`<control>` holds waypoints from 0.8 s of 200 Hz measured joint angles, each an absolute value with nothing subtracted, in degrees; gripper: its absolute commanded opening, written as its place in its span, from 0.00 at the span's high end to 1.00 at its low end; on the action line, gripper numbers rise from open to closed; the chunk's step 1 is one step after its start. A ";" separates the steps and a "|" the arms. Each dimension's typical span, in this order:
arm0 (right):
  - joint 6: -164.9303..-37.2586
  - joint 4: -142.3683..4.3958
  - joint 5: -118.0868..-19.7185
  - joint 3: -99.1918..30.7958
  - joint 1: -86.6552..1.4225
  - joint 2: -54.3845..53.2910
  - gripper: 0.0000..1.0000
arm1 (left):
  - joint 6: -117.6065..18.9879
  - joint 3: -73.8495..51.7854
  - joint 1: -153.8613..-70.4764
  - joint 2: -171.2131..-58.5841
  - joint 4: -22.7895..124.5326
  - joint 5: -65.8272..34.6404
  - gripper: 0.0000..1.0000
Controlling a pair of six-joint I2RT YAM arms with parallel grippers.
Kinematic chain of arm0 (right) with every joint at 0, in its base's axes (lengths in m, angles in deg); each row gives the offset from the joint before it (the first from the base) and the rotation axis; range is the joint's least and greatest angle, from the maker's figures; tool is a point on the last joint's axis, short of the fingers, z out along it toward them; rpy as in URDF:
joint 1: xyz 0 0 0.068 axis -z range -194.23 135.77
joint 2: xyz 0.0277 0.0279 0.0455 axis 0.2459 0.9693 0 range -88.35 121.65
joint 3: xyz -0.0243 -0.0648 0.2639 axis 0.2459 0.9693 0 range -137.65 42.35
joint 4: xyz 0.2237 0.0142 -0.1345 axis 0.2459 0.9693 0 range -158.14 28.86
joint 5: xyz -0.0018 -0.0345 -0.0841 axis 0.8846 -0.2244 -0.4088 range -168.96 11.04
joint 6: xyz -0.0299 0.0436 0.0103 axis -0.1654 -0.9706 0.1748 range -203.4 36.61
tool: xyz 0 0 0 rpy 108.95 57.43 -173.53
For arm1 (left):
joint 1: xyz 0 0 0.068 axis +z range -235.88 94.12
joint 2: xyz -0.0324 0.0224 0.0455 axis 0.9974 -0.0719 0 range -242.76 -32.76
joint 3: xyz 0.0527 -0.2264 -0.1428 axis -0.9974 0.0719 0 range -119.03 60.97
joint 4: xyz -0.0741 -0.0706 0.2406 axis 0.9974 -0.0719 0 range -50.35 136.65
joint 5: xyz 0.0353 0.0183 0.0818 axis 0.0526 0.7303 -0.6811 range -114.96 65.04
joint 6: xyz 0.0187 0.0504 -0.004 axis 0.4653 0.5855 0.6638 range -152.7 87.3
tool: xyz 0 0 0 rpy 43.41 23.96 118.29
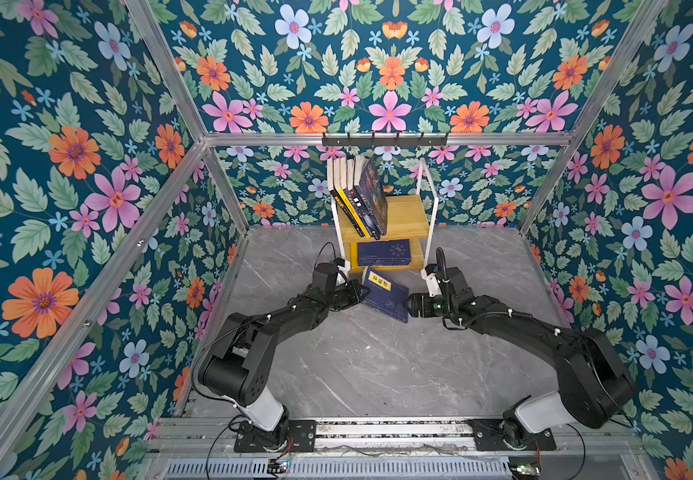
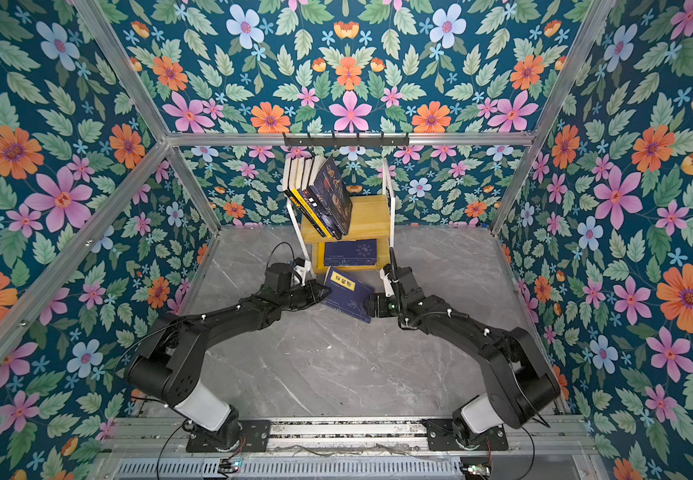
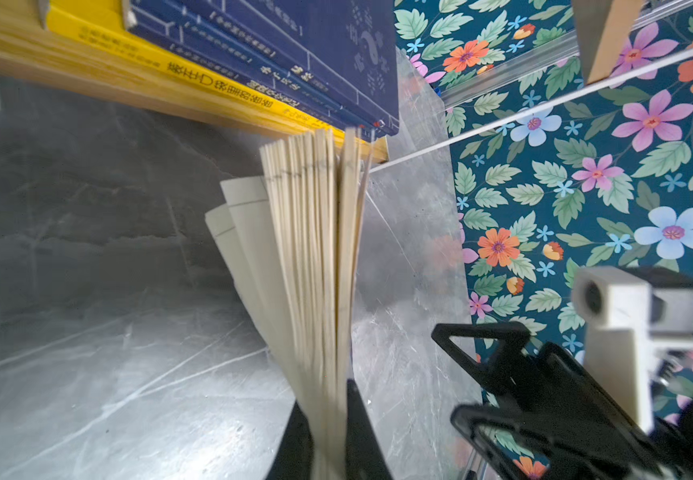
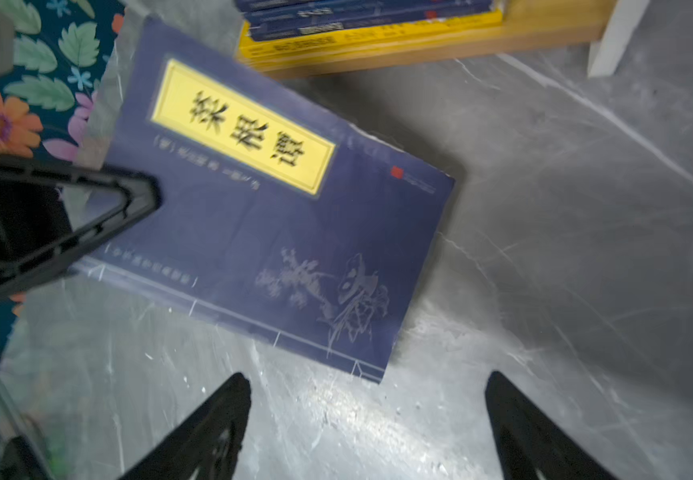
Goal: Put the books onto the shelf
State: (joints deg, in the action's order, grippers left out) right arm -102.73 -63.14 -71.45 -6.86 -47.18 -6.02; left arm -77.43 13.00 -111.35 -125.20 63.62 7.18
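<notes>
Now the small two-tier shelf of light wooden boards in a thin white metal frame (image 1: 411, 216) (image 2: 372, 216) carries books on both levels. On its top board a row of paperbacks (image 1: 359, 195) stands on end against the shelf's left frame, leaning together, with a dark-covered one outermost. On its bottom board a flat stack (image 1: 383, 252) lies with a navy cover uppermost and, as both wrist views show, a yellow spine beneath.

Just in front of the shelf's bottom board, over the grey marble-patterned tabletop (image 1: 378, 365), is the navy paperback with a yellow title label (image 1: 386, 297) (image 2: 349, 297) (image 4: 274, 216), cover up and tilted. The black left gripper (image 1: 359, 292) (image 3: 328, 399) is pressed together on this book's page edge, on the side nearer the shelf's left leg. In the left wrist view the cream pages fan out beyond its fingers. The black right gripper (image 1: 410, 305) (image 4: 367, 376), jaws spread wide and holding nothing, hangs just beside the book's corner farthest from the shelf.

The book's long axis runs obliquely away from the shelf. Its label end is nearest the bottom board, and its other end points away from the shelf toward the right gripper. Whether that far corner touches the tabletop cannot be told.
</notes>
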 measured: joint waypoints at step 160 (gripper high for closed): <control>-55.71 -73.68 -110.86 -13.41 -66.92 8.90 1.00 | -91.05 13.16 -108.05 -118.84 62.29 14.30 0.44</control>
State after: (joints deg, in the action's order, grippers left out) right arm -55.71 -73.68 -110.86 -13.41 -66.92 8.90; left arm -91.05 13.16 -108.05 -118.84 62.29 14.30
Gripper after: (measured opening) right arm 0.055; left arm 0.305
